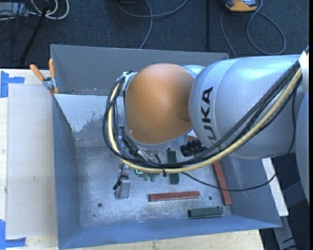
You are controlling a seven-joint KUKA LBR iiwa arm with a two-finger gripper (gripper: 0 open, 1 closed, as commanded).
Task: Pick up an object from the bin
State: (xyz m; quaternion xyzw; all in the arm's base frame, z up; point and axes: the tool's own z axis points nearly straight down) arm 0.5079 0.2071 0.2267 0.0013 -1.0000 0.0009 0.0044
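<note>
fingers hang low over bare bin floor, just left of the flat brown bar; i cannot tell how far apart they stand. open floor runs further left of that bar. a dark green bar lies just right of and below it. my arm shell reads "uka".

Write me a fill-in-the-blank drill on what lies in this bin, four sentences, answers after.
1. The flat bar lying on the floor of the bin is reddish-____.
2. The short bar nearest the lower right corner is dark ____.
3. The leaning bar rests against the bin's ____ wall.
4. The arm's wrist cover is ____.
Answers: brown; green; right; orange.
</note>
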